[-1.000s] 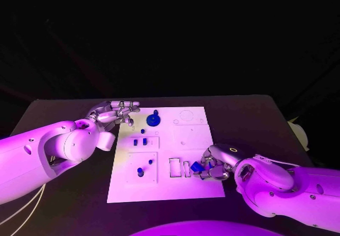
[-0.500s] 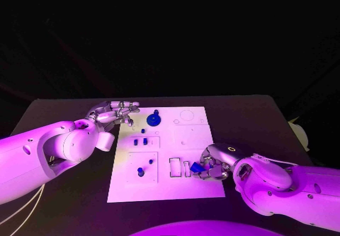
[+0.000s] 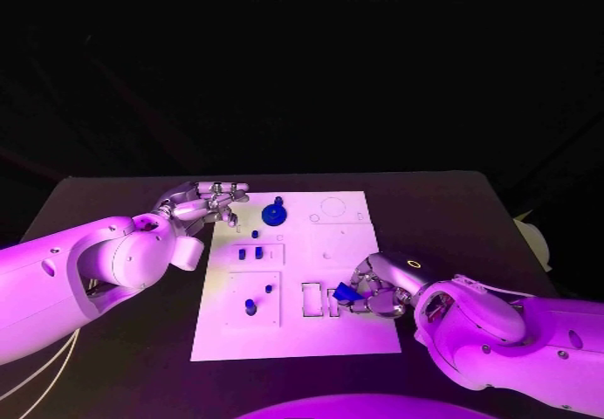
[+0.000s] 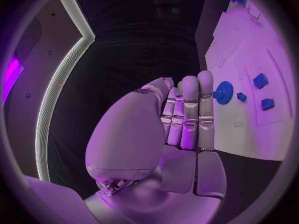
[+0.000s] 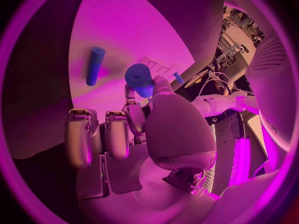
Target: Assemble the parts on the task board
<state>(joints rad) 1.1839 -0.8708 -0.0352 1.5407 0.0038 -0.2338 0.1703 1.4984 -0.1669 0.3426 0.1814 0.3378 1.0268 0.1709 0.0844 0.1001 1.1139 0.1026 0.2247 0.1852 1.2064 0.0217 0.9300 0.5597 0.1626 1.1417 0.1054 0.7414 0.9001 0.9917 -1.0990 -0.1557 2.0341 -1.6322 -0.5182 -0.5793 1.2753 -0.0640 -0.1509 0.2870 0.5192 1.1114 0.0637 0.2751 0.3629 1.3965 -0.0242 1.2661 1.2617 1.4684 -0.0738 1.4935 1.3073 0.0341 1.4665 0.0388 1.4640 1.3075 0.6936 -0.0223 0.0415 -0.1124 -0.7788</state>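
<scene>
Right hand (image 3: 378,292) pinches a blue part (image 3: 345,294) over the task board (image 3: 339,253) at lower center-right of the frame, while left hand (image 3: 205,202), fingers extended and empty, rests at the board's upper-left edge.

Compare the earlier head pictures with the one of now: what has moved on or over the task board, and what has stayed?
Little has changed. The right hand, holding a blue part, has edged slightly toward the narrow slots at the near middle of the task board. The left hand stays at the board's far left corner, holding nothing. The blue gear and the other blue parts on the board lie as before.
</scene>
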